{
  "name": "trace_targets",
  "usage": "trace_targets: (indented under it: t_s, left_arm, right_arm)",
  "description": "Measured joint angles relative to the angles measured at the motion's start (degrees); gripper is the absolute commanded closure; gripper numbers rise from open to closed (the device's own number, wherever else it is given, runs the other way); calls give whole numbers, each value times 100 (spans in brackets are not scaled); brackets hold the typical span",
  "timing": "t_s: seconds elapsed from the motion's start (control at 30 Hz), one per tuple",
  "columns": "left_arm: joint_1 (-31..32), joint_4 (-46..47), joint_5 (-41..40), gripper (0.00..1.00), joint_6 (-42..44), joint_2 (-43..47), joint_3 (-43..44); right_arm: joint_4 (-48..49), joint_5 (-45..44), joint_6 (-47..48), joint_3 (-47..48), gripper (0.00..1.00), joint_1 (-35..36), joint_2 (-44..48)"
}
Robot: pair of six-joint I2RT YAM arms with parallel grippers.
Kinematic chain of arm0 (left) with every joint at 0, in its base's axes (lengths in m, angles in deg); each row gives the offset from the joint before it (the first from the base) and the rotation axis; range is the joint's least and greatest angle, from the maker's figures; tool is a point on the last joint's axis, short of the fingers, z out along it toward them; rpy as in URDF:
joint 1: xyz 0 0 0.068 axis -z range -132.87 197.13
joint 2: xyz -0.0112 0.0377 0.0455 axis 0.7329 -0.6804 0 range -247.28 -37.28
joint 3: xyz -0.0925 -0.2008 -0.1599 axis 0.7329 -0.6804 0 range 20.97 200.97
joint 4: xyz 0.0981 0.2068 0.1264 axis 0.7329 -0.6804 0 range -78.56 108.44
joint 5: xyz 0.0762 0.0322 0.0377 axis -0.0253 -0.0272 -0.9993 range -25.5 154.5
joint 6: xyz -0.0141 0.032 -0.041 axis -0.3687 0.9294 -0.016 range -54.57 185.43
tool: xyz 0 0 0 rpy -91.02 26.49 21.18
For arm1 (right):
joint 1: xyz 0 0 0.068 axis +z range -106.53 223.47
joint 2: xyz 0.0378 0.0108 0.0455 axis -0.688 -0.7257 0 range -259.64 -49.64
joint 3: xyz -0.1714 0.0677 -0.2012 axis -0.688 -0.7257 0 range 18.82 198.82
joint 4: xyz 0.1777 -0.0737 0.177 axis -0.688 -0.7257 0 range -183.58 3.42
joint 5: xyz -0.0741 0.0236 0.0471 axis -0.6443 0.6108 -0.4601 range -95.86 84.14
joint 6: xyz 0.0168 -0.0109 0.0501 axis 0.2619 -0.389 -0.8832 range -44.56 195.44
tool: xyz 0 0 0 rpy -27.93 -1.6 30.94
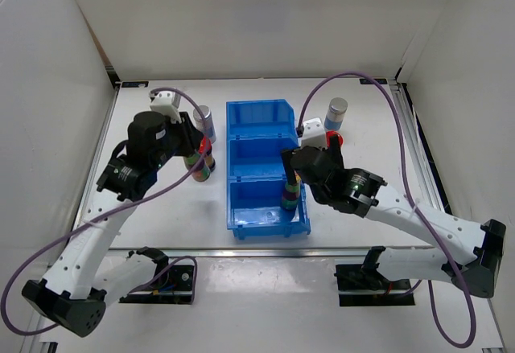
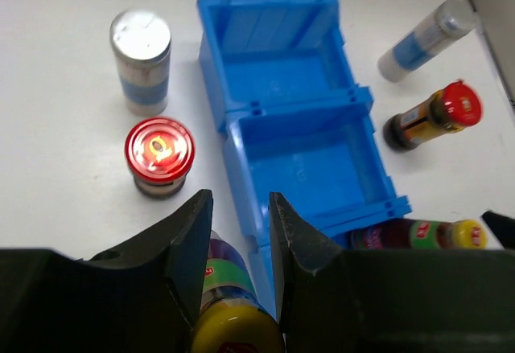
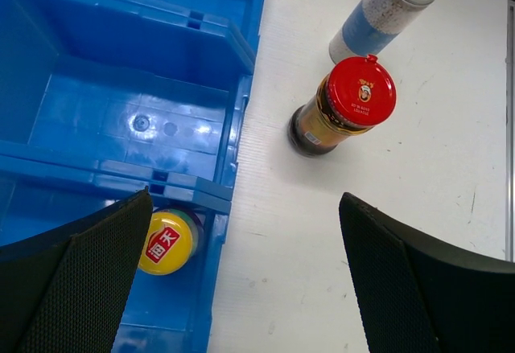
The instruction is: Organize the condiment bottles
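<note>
Yellow-capped bottle (image 2: 235, 325) is the item in hand. The left gripper (image 2: 239, 208) pinches it by the body, upright, with its cap toward the wrist. It sits just off the left wall of the bin (image 1: 257, 112), level with the middle of the bin.

Its twin (image 3: 165, 242) stands in the bin's near compartment by the right wall, below the right gripper (image 3: 249, 289), whose jaws are spread wide and hold nothing.

You will find the matching compartment to the right of the left jaws, across the bin wall. In my judgement the load must clear that wall with its long axis kept vertical. The left arm is the nearer one for this.

The middle and far compartments hold nothing. A silver-capped bottle (image 2: 141, 51) and a red-capped bottle (image 2: 159, 153) stand left of the bin. A second silver-capped bottle (image 3: 386, 11) and a second red-capped bottle (image 3: 342, 104) stand to its right.

The bin is glossy moulded plastic, the bottles are slim cylinders, and the right pads (image 3: 80, 289) are textured black.
</note>
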State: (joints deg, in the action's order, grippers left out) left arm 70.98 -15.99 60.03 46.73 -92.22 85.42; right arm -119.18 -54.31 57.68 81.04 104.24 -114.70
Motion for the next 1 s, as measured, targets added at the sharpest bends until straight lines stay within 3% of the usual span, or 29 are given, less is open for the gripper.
trace_targets:
  t_s: [0.33, 0.8, 1.0]
  left_arm:
    - [160, 74, 632, 89, -109, -566, 684]
    - [2072, 420, 236, 89, -275, -1062, 634]
    - [2323, 863, -133, 89, -321, -1051, -76]
  right_arm:
    - [-42, -225, -116, -214, 0, 0, 173]
    - [-162, -568, -315, -310, 0, 0, 264]
    - [-299, -695, -431, -315, 0, 0, 404]
